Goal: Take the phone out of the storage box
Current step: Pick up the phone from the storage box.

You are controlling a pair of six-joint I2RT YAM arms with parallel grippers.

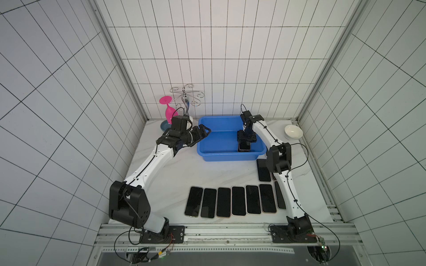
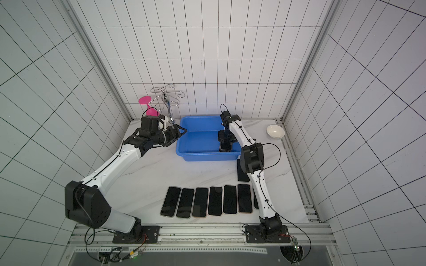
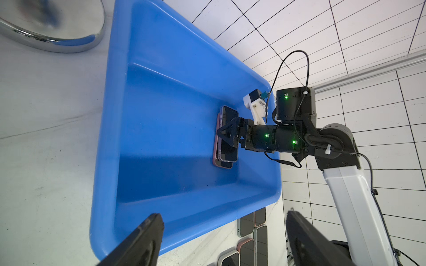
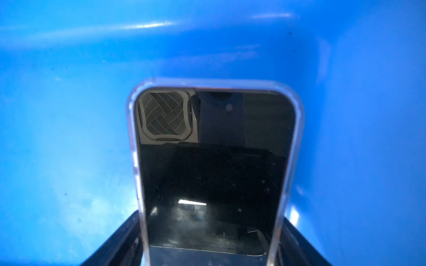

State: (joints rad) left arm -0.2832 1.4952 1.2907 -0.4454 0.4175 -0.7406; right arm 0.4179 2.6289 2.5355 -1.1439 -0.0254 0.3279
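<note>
Two robot arms work at a blue storage box [image 1: 230, 157] on a white marble table [image 1: 179, 175]
On the left, the left gripper [image 1: 206, 129] hovers at the box's left rim, jaws spread wide and empty. In the box's near right corner the phone [image 4: 212, 172], in a clear case, lies screen up on a second phone [image 3: 215, 150] in a pink case. The right gripper [image 1: 244, 144] points straight down, fingers pinching the top phone by its long edges
</note>
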